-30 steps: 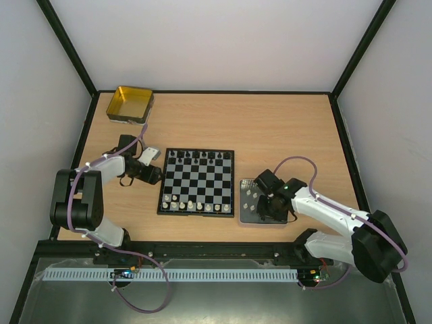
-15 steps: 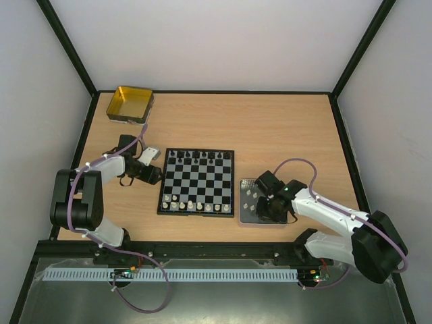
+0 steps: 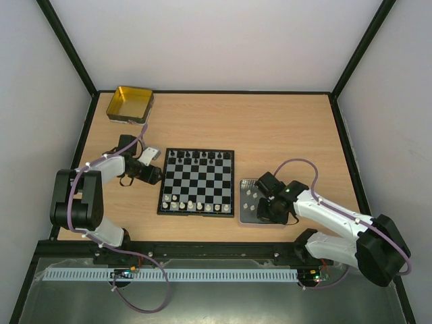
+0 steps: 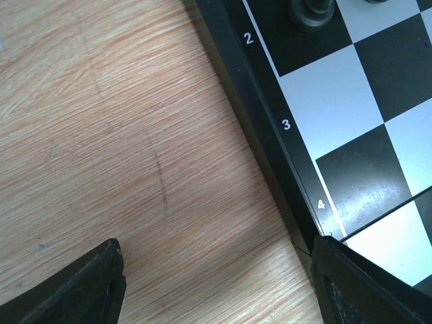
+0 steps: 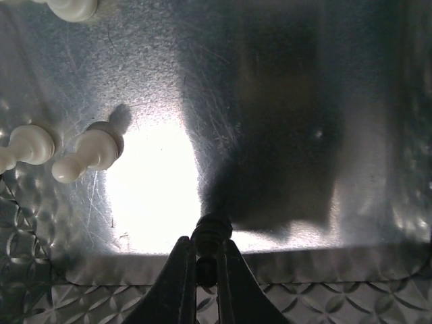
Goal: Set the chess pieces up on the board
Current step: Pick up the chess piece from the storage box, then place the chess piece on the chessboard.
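My left hand [image 4: 216, 270] hangs with fingers spread over the tabletop [image 4: 101, 135], at the left edge of the board [image 3: 198, 182]. Black pieces [image 3: 196, 155] line its far row and white ones [image 3: 192, 204] its near row. To the right, over the grey tray [image 5: 324, 81], my right hand [image 5: 206, 260] is pinched on a dark piece [image 5: 210, 231], with white pawns [image 5: 88, 154] nearby. I judge this the pick-up. Next comes a straight lift, then a carry to the board's black side.

Right end effector [image 5: 206, 251] is pointing down, pinching a black piece [image 5: 211, 231]; left end effector [image 4: 217, 248] is hovering low, fingers [image 4: 81, 287] spread wide.
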Tool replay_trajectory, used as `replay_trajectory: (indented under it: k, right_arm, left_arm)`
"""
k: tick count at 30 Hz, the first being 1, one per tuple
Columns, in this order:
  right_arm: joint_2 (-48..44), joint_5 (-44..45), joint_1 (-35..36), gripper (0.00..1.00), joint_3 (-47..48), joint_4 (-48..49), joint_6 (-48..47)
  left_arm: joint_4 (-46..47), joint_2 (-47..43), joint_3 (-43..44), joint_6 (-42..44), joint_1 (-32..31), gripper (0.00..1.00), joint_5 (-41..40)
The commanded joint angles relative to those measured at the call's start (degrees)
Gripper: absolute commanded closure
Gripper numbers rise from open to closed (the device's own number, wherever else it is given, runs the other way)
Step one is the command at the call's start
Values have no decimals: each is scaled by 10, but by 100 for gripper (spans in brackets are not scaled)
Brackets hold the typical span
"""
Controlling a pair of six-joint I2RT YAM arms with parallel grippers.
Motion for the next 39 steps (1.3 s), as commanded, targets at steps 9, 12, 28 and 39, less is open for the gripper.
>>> replay_trajectory:
  k: [9, 12, 28, 39]
  right_arm:
    - [12, 84, 4, 97, 117, -105, -18]
    - [42, 109, 3, 97, 179, -130, -39]
    - [347, 106, -7, 97, 511, -90, -144]
    - [478, 73, -32, 97, 580, -53, -158]
  left_arm:
    - [-10, -1, -5, 2, -2, 24, 0]
    - [-10, -1, -4, 2, -2, 24, 1]
    - [-11, -6, -5, 6, 0, 23, 7]
    - [-9, -9, -4, 7, 1, 20, 8]
